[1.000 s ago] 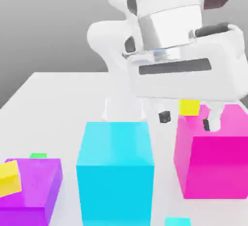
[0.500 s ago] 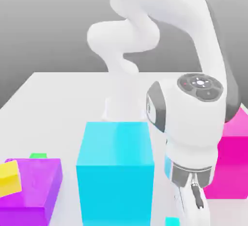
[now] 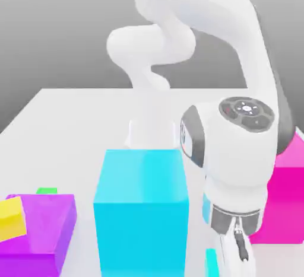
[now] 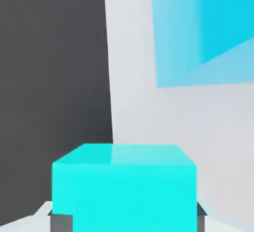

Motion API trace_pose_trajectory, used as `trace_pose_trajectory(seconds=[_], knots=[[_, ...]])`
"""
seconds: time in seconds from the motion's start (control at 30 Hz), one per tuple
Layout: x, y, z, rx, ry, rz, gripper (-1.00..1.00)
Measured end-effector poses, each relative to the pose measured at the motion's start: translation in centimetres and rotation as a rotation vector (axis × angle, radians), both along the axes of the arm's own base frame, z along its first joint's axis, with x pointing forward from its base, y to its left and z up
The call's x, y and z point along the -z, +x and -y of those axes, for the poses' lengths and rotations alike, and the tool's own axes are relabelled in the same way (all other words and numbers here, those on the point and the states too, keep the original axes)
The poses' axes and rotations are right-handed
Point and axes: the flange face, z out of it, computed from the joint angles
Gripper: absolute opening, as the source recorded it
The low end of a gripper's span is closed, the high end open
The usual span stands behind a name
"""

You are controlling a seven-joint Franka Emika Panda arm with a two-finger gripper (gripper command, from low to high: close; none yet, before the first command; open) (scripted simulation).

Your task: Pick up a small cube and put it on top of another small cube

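The small cube (image 4: 124, 186) is plain cyan and sits between my gripper's (image 4: 124, 218) two dark fingers (image 4: 59, 222), which are shut on its sides. In the exterior view the white arm bends down at the front right, its hand (image 3: 237, 234) low over the table beside the large cyan block. A sliver of the small cube (image 3: 210, 263) shows at the bottom edge, just to the exterior view's left of the hand. A small yellow cube (image 3: 12, 217) leans on the purple block at the exterior view's left.
A large cyan block (image 3: 141, 207) stands front centre, close to the hand. A magenta block (image 3: 288, 193) lies behind the arm on the exterior view's right, a purple block (image 3: 44, 234) on its left, with a small green cube (image 3: 46, 191) behind it. The table's edge (image 4: 108, 77) runs near the held cube.
The hand came down from above the magenta block to the table's front, beside the large cyan block. Its jaws went from open to shut on the small cyan cube.
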Motion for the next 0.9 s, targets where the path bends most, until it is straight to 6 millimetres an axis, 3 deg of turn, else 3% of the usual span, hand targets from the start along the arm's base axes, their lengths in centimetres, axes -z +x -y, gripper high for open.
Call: trace_pose_trajectory(seconds=[0.23,0.57,0.73,0.9], knots=[[-7.5,-3.5,-2.4,-0.183,0.169,-0.017,-1.0],[-18.3,-11.1,-4.3,-0.492,0.243,0.045,-1.0],[-22.2,-15.7,-4.8,-0.639,0.193,0.08,-1.0],[-24.2,-20.3,-5.1,-0.764,0.089,0.093,-1.0]])
